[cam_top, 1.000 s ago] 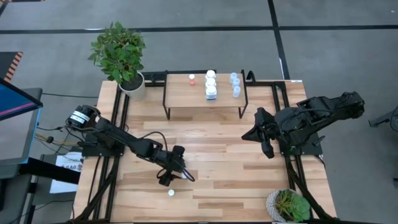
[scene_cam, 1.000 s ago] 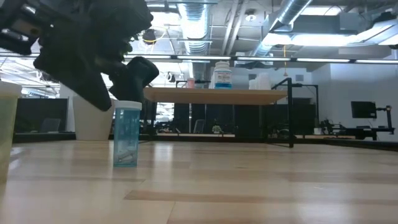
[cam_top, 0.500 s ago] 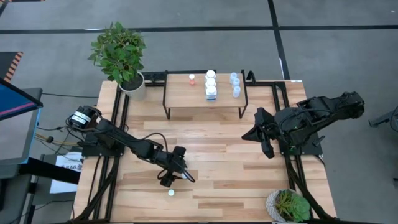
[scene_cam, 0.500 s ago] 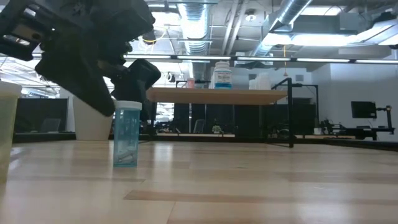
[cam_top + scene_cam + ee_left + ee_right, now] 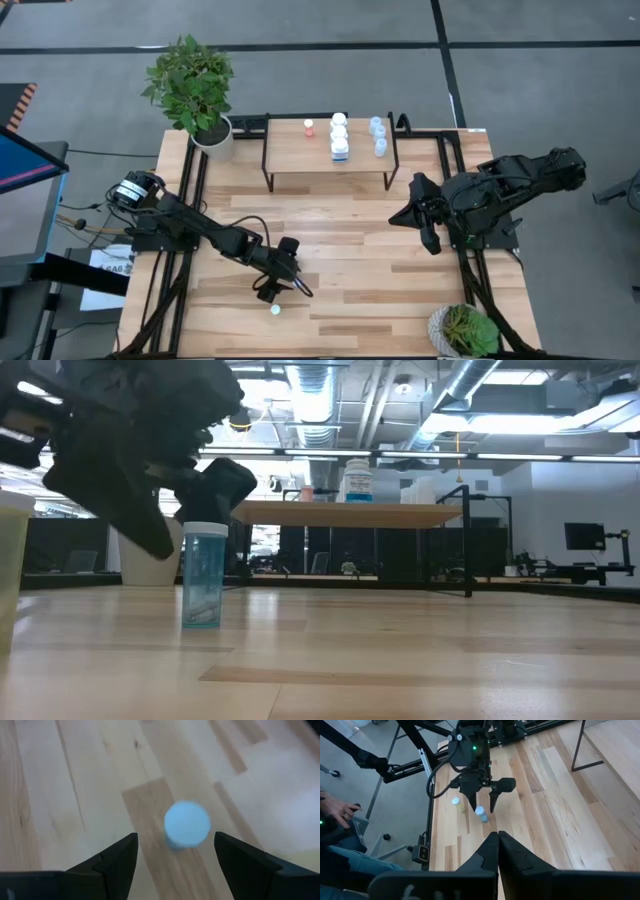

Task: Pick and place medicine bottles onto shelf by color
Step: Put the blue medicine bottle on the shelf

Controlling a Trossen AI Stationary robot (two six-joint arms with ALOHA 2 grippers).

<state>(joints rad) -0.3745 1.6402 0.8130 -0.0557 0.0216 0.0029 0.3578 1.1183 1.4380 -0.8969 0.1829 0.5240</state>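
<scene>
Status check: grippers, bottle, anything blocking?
Left gripper open, fingers either side of the pale blue bottle, not closed. Right gripper shut, parked at the right. Second bottle close by; shelf path clear.

This looks like a robotics lab or an open industrial workspace. The plank-top desk (image 5: 330,250) stands on a grey concrete floor (image 5: 520,90) crossed by dark tape lines. Beyond the desk, the low view shows exposed silver ducts (image 5: 320,405) and pipes under a bare ceiling, with long strip lights. Black metal rails (image 5: 460,200) frame the desk, and a monitor (image 5: 25,165) sits beside it. Dim shapes behind the desk may be further workstations.
</scene>
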